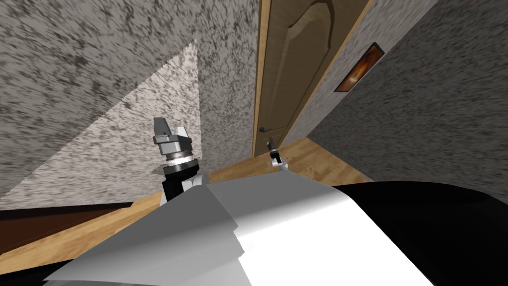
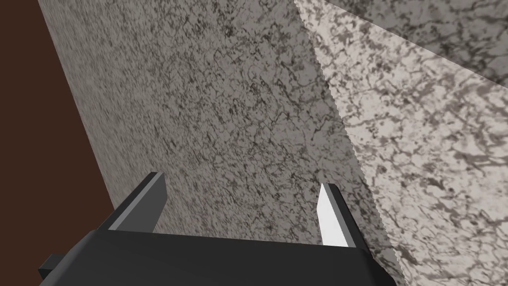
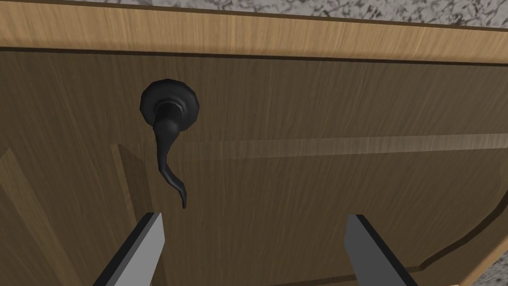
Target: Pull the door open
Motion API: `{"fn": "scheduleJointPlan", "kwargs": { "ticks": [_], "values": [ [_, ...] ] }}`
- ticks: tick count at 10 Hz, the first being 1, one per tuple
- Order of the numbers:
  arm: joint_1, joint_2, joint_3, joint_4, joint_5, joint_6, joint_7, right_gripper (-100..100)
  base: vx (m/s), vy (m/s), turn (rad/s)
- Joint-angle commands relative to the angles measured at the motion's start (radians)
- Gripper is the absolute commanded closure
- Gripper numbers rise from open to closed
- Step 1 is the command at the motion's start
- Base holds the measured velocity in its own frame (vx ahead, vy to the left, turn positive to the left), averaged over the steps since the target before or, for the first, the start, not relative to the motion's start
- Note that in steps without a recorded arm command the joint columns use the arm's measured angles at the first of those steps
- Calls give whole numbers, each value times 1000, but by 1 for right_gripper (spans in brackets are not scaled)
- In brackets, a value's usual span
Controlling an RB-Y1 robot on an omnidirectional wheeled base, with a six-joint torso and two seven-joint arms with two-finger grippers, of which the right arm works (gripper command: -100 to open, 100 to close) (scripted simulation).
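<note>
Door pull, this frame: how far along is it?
Done: the right gripper faces the door, open. In hand: the reach for the dark lever handle, whose tip lies in line with the gap between the fingers, not yet in it. Left: grip it and pull; the door looks shut in its frame. The left gripper is open beside the speckled wall.

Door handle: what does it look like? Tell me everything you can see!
The door handle is a black, smooth lever. It grows from a round plate on the brown wooden door, close to the lighter door frame. It curves like a tail and thins to a curled tip. Nothing touches it: the right gripper is open just short of it, with the handle's tip near one finger, not touching.
</note>
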Motion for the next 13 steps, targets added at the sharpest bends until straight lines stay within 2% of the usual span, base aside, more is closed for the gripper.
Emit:
{"fn": "scheduleJointPlan", "kwargs": {
  "ticks": [1,4,7,13],
  "values": [
    [-20,-4,0,41,1,-6,-4,-100,24,-103,135],
    [-50,-10,2,109,2,-18,-11,-100,24,-100,110],
    [-94,-20,5,211,5,-36,-22,-100,44,-142,182],
    [-146,-30,8,330,8,-58,-34,-100,21,-113,106]
  ]
}}
